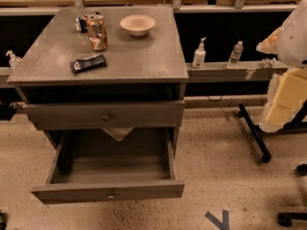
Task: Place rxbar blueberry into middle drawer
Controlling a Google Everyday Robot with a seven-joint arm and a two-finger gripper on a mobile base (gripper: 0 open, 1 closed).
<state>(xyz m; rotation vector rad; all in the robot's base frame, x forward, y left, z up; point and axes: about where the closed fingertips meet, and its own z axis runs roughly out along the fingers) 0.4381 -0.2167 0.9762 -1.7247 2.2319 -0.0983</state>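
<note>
The rxbar blueberry (88, 63), a flat dark bar with pale print, lies on the front left of the grey cabinet top (144, 56). The middle drawer (111, 190), the lowest one with a small round knob, is pulled out and open, and its inside looks empty. The like-fronted drawer above it (105, 115) is only slightly out. A pale scrap (117, 132) hangs below that upper drawer. The gripper is in view; a white rounded shape (293, 32) at the right edge may be part of the arm.
A crushed coppery can (97, 31) and a small dark item (80, 23) stand at the back left of the top, and a pale bowl (137, 24) at the back middle. Two bottles (199, 54) stand on a ledge to the right. Yellow gripper fingers (287, 99) and a black stand (254, 133) are on the right.
</note>
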